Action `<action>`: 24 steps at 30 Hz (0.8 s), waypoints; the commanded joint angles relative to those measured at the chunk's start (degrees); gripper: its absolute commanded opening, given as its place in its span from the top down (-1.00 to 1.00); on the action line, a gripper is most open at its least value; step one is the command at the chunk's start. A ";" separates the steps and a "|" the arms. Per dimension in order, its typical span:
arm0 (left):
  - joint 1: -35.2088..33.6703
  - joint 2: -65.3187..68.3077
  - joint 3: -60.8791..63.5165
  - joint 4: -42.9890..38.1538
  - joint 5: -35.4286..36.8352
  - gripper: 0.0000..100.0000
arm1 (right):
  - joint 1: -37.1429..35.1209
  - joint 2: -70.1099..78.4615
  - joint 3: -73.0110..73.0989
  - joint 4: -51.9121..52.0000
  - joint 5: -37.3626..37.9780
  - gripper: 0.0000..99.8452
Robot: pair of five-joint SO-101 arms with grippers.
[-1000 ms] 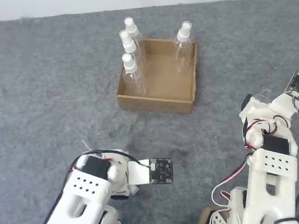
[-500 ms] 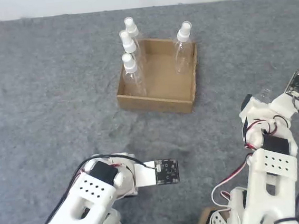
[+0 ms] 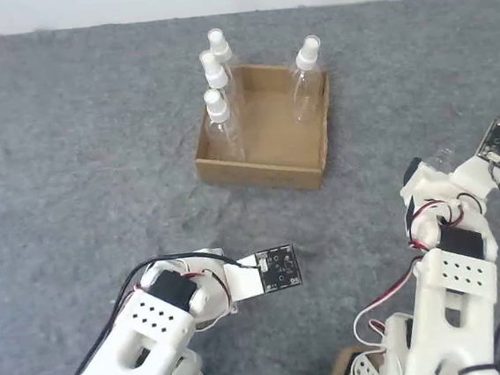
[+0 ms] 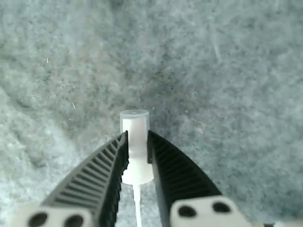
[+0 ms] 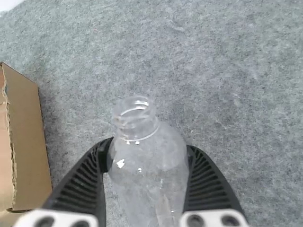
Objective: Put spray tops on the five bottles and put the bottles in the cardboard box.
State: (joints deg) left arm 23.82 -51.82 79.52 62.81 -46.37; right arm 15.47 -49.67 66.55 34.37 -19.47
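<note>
A white spray top [image 4: 135, 120] with its thin tube trailing back is pinched between my left gripper's [image 4: 136, 135] black fingers, just above the grey carpet. My left arm [image 3: 168, 306] sits at the near left of the table. My right gripper [image 5: 144, 151] is shut on a clear, uncapped bottle [image 5: 142, 161], held upright with its open mouth showing. That bottle's neck [image 3: 442, 158] pokes out ahead of my right arm [image 3: 452, 265] at the near right. The cardboard box [image 3: 262, 173] stands at centre back with several capped bottles [image 3: 220, 119] upright inside.
Grey carpet [image 3: 71, 169] covers the table. One corner of the cardboard box [image 5: 21, 142] lies close beside the held bottle in the right wrist view. Open carpet stretches between my two arms and the box's near wall.
My left arm's wrist has swung a little to the right and toward the box with the spray top. The right arm and its bottle have stayed still.
</note>
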 commanded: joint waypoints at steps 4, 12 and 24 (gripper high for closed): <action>-0.35 -0.97 -0.31 -0.97 1.23 0.71 | -0.57 -2.15 -0.79 -1.71 -0.18 0.95; -0.35 -0.88 -0.48 -0.97 2.64 0.71 | -0.66 -2.07 -0.79 -1.71 -0.18 0.95; -0.35 11.78 -6.73 -1.76 6.51 0.71 | -1.89 -1.89 -0.70 -1.71 -0.18 0.95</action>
State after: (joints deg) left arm 23.65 -49.27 78.90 62.81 -41.89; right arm 15.47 -49.67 66.55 34.37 -19.47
